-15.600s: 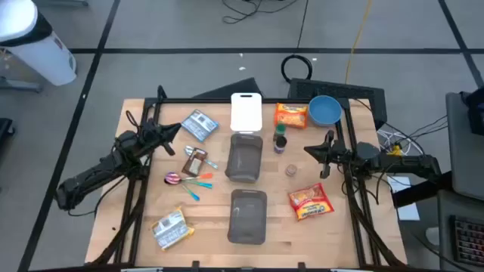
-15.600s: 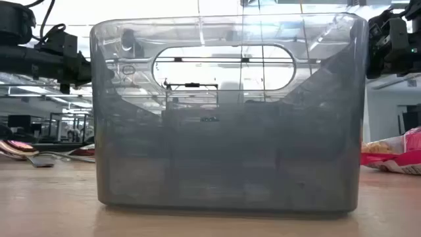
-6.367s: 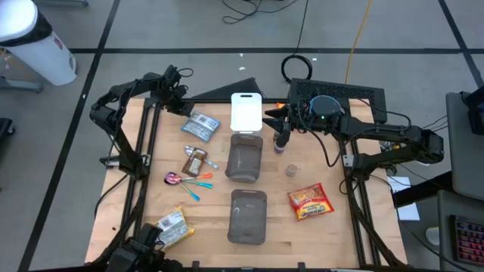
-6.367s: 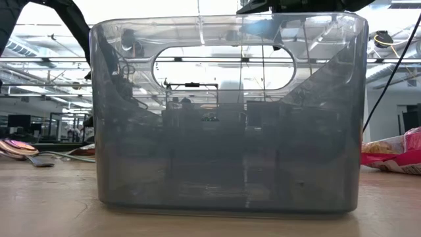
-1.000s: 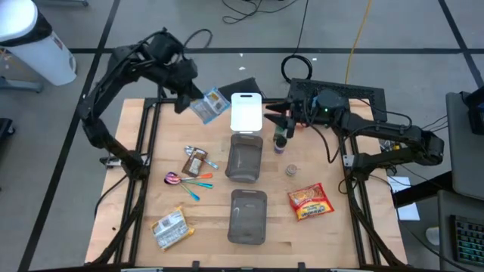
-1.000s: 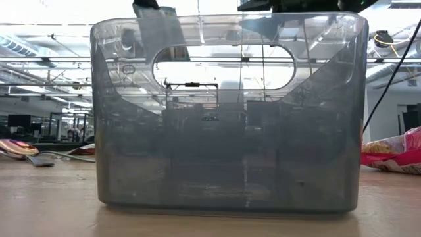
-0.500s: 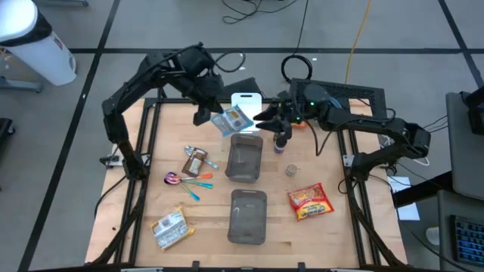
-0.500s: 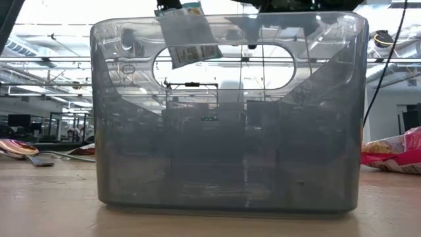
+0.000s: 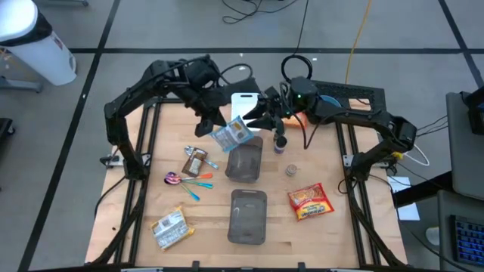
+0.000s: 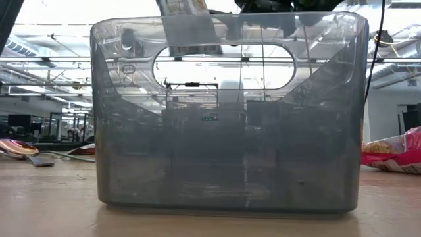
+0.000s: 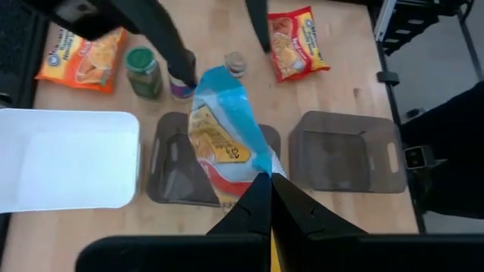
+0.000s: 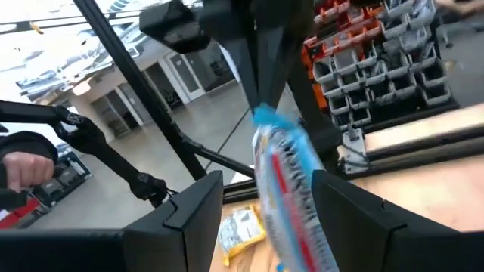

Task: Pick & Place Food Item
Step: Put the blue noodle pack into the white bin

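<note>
High view: I've got the left tool (image 9: 214, 125) clamped shut on the blue-and-white snack packet (image 9: 232, 134), hanging in the air over the far end of the grey bin (image 9: 244, 159) at the desk's (image 9: 318, 234) middle, just near of the white tray (image 9: 243, 104) by the far edge. Right tool (image 9: 261, 115) is partly open, nothing gripped, its fingers just beside the packet on the far-right side.

Left wrist view shows what the top cam doesn't: packet face has a yellow label and red band, text too small for me to read; my fingers (image 11: 253, 208) pinch its end. Under it, the same bin, a second grey bin (image 11: 344, 151) toward the near edge, a green-lidded jar (image 11: 142, 69), and two orange-red noodle packs (image 11: 82, 54) (image 11: 298, 41), print unreadable.

Right wrist view: packet edge-on between that tool's spread fingers (image 12: 198, 208), not touching them as far as I can tell; a yellow packet (image 12: 240, 225) lies on the desk below.

Low view is mostly the near bin's wall; the packet shows only at the top edge (image 10: 184, 8).

Spoons (image 9: 187, 180) and a brown bar (image 9: 194, 161) lie toward the left edge.
</note>
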Robot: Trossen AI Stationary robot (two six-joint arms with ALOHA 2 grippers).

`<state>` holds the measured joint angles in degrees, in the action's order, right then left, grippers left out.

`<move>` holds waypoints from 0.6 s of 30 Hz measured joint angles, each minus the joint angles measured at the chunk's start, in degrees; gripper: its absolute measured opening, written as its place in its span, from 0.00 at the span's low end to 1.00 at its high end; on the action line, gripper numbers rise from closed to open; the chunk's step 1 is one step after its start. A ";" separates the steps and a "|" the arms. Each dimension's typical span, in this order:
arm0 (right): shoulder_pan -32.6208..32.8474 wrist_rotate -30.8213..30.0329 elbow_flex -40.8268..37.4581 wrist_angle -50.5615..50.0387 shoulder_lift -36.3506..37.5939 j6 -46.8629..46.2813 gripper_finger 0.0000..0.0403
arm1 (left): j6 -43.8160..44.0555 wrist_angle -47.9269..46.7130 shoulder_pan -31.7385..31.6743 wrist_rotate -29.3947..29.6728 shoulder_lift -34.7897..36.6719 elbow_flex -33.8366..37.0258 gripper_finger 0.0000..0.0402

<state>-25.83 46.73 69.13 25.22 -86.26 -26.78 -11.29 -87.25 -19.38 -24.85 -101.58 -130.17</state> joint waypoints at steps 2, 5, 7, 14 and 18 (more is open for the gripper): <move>-0.13 -0.56 0.38 0.13 0.11 1.14 0.49 | 0.71 0.01 0.57 -0.32 -0.02 0.00 0.00; -0.46 -1.54 0.40 -0.10 0.06 1.36 0.49 | 1.33 -0.15 1.25 -0.69 -0.04 0.00 0.00; -0.47 -1.52 0.38 -0.11 0.04 0.63 0.49 | 1.36 -0.14 1.54 -0.72 -0.04 0.00 0.00; 2.64 -1.65 0.38 0.05 0.04 1.45 0.49 | 1.29 0.45 1.55 -1.76 -0.04 0.08 0.00; 3.43 -3.89 0.38 0.45 0.08 2.60 0.49 | 1.40 0.47 1.39 -2.68 -0.04 0.15 0.00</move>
<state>-22.39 42.84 69.52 25.66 -86.18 -24.18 -9.89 -86.78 -17.99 -27.53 -101.62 -130.02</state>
